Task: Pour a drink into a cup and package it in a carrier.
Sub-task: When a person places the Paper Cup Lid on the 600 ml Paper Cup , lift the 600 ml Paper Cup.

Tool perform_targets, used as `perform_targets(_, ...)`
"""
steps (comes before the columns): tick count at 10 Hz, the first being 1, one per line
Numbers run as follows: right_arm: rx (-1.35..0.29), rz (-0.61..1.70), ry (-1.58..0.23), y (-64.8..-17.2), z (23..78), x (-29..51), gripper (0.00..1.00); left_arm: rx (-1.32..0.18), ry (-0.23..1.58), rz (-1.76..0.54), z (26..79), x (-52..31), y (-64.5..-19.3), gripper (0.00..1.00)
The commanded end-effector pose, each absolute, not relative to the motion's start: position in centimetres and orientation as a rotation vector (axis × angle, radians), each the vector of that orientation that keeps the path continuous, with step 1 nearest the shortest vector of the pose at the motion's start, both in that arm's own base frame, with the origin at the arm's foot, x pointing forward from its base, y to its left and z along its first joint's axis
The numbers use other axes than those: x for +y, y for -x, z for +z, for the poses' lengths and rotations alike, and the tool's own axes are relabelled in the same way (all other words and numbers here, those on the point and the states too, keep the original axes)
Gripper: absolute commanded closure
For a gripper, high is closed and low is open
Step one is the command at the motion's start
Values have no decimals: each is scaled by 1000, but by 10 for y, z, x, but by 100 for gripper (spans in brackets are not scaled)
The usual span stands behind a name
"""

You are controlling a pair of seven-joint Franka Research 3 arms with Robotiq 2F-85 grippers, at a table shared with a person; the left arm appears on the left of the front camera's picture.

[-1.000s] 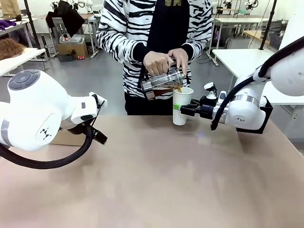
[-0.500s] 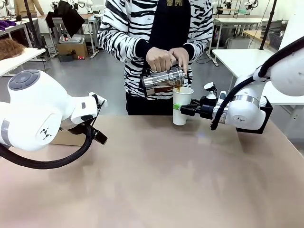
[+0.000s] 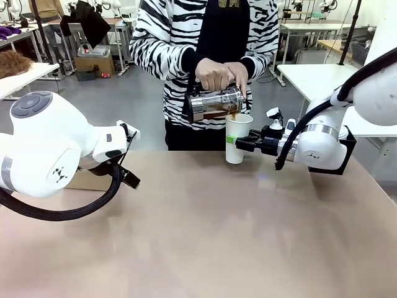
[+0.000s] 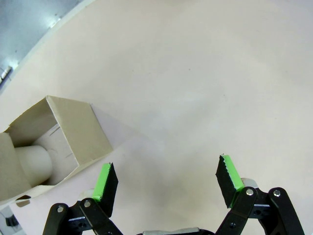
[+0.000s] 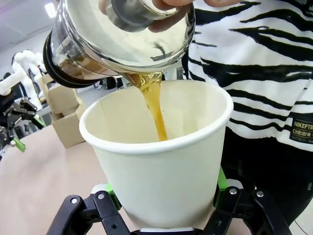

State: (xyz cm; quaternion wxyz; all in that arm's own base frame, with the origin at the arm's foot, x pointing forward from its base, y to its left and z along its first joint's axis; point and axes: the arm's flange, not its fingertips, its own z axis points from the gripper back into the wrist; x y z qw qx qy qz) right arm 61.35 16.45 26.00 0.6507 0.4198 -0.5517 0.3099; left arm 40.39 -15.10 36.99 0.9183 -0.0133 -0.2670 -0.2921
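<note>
A person's hands [image 3: 217, 77] tilt a clear glass pitcher [image 3: 214, 104] over the tall white paper cup [image 3: 237, 135] at the table's far edge. In the right wrist view a thin stream of the brown drink [image 5: 155, 110] runs from the pitcher [image 5: 122, 34] into the cup [image 5: 161, 171]. My right gripper [image 3: 233, 144] is shut on the cup's lower body, its green pads [image 5: 111, 190] pressed on both sides. My left gripper [image 4: 166, 171] hangs open over the bare tabletop. The brown cardboard carrier [image 4: 63, 142] lies just to its left, with a pale rounded thing inside it.
My bulky left arm [image 3: 49, 149] covers most of the carrier [image 3: 87, 180] at the table's left. The tan tabletop [image 3: 205, 230] stretches wide between the arms. The person in a striped top [image 3: 173, 37] stands close against the far edge.
The person has shifted the pitcher slightly up and to the right while the drink keeps running into the cup. Neither arm has moved.
</note>
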Motion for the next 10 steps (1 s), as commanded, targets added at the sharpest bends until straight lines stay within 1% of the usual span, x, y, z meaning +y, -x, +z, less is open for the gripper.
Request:
perform_targets(1, -1257, 692, -962, -612, 264, 165, 20, -550, 28, -602, 370, -151, -404, 0)
perform_targets(10, -1257, 692, -962, -612, 264, 165, 20, -550, 28, -602, 370, -151, -404, 0)
